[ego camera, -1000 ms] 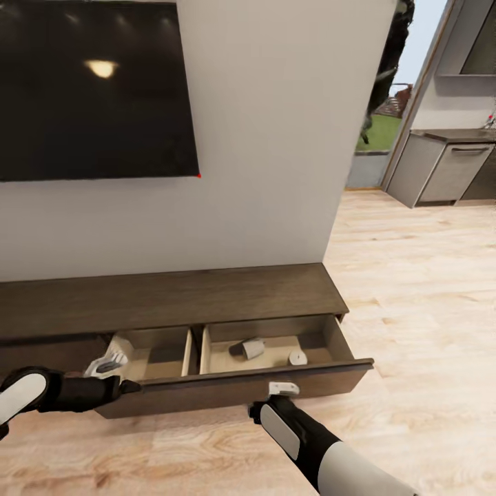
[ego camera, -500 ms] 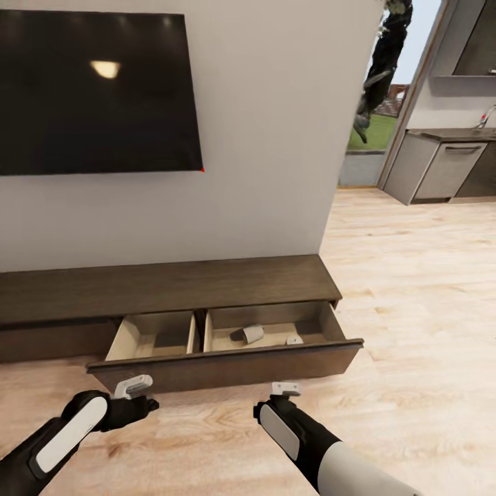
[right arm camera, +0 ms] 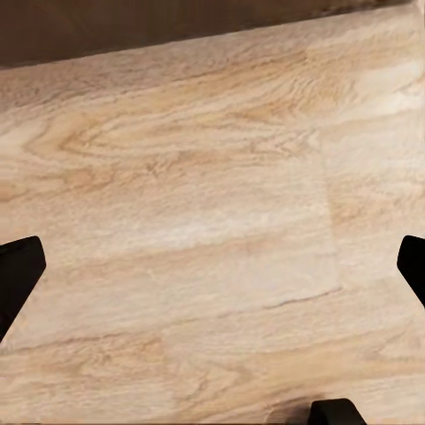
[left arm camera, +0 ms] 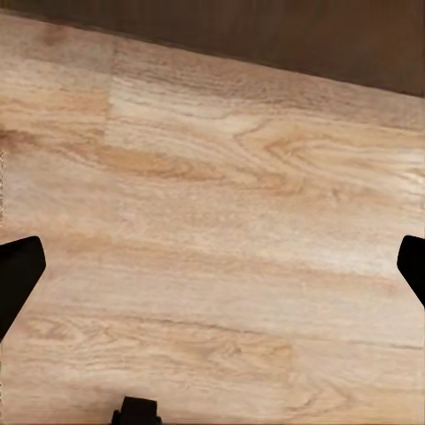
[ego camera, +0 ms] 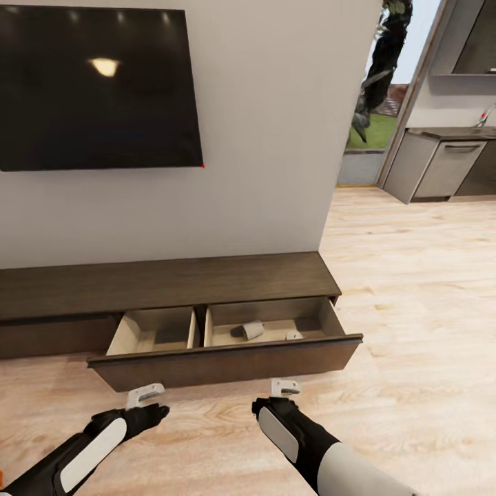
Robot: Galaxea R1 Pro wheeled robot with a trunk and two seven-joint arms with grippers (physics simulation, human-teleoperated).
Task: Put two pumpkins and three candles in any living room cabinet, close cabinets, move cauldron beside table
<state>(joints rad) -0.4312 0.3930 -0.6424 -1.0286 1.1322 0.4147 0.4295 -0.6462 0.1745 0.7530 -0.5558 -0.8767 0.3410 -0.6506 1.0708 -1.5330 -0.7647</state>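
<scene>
The long dark-brown cabinet (ego camera: 165,282) stands against the wall with one wide drawer (ego camera: 227,358) pulled out. The drawer's right compartment holds a pale candle lying on its side (ego camera: 252,331) and a smaller one (ego camera: 293,335); the left compartment looks bare. The pumpkins are out of view. My left gripper (ego camera: 145,395) hangs open over the floor just in front of the drawer front. My right gripper (ego camera: 284,386) is open too, level with it further right. In the wrist views, the left gripper (left arm camera: 212,274) and the right gripper (right arm camera: 212,274) have only floorboards between their fingertips.
A large black TV (ego camera: 96,89) hangs on the wall above the cabinet. Light wood floor (ego camera: 413,310) stretches to the right towards grey kitchen cupboards (ego camera: 441,169) and a doorway with a dark plant (ego camera: 382,62).
My left gripper has come out of the drawer's left compartment and now hangs over the floor in front of it. The view has pulled back a little. The right arm has held its place.
</scene>
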